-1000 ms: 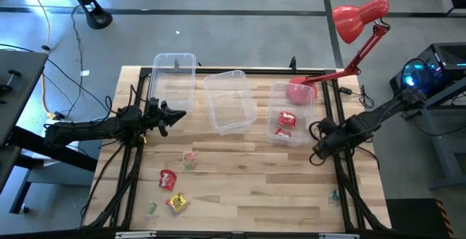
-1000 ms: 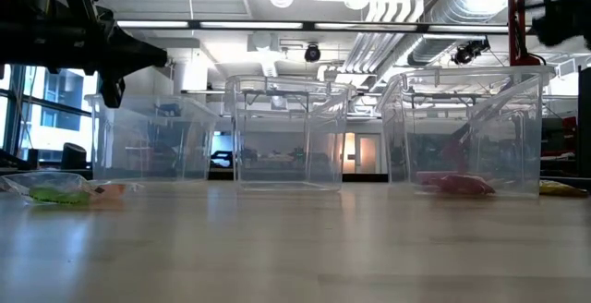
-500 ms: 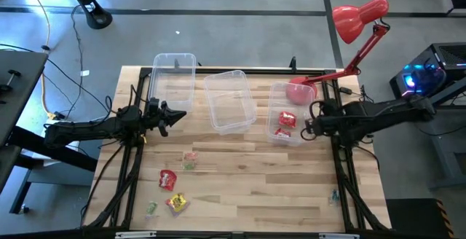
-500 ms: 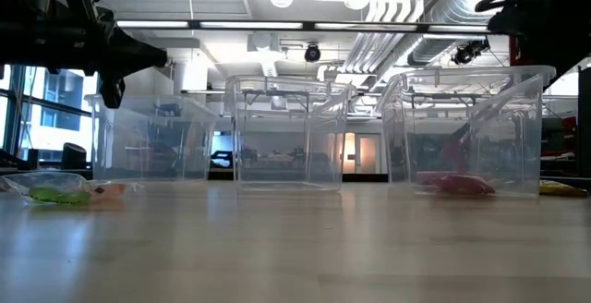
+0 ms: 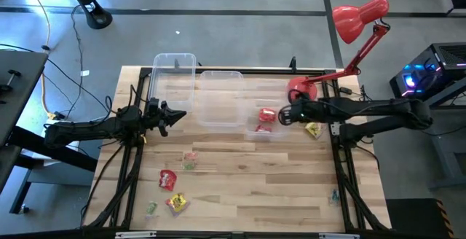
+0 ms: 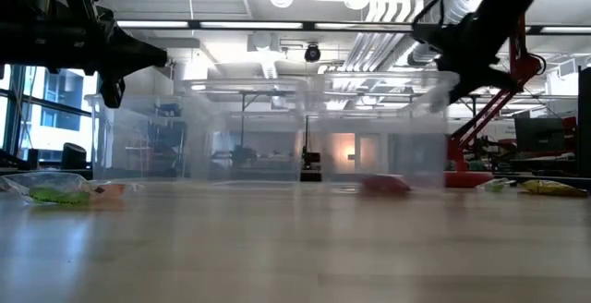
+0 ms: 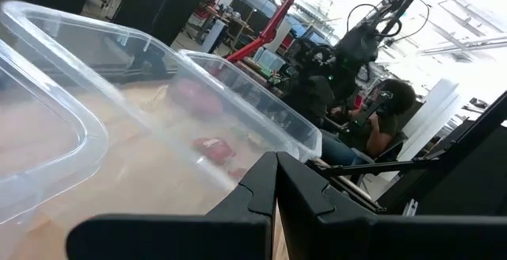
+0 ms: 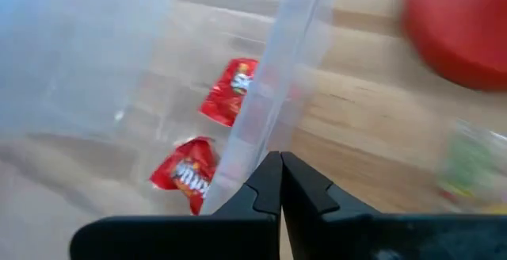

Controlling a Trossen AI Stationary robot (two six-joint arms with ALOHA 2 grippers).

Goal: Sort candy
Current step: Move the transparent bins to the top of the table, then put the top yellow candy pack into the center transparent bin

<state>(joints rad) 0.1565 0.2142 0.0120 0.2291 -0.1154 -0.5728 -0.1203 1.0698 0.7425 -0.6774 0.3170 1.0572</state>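
On the table: three red packets [image 5: 267, 114], two yellow packets [image 5: 175, 203].

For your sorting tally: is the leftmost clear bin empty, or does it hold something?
Empty. In the high view only bare wood shows through the leftmost clear bin; nothing lies inside it.

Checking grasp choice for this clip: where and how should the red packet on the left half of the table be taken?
Take the red packet across its narrow middle, coming straight down. It lies flat on the wood, apart from the yellow packet, so both fingers have room.
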